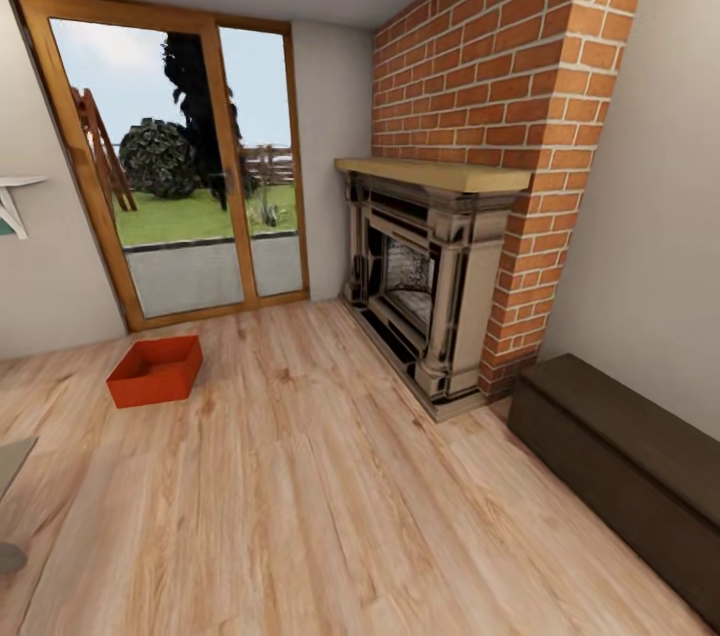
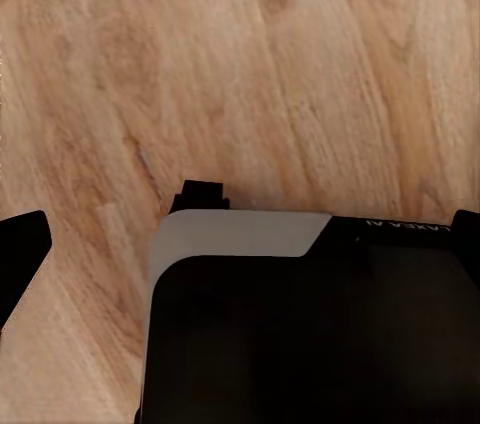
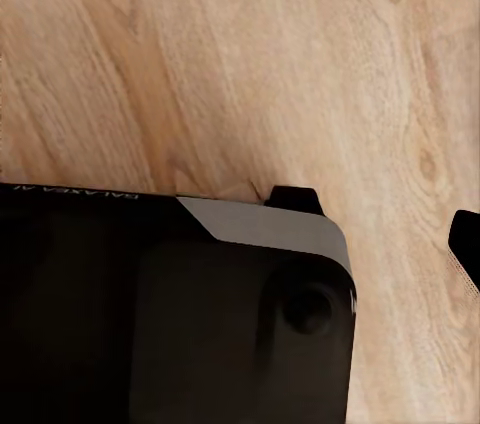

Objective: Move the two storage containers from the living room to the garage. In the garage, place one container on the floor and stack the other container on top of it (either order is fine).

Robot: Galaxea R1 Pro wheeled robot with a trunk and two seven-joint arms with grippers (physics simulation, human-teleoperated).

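Light wood planks [image 1: 330,496] run under me; both wrist cameras look down on them past my own dark base [image 2: 300,324]. The black finger tips at the picture edges don't let me tell whether my left or right jaws are open. At eleven o'clock one orange-red storage container [image 1: 155,371] sits on the planks, near the wood-framed glass doors [image 1: 180,166]. At one o'clock stands the brick fireplace [image 1: 440,246], a dark bench [image 1: 620,466] at three

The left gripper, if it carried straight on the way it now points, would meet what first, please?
Probably the robot's own dark base, which lies across much of its line, or the wood-plank floor just past it; depth is unclear.
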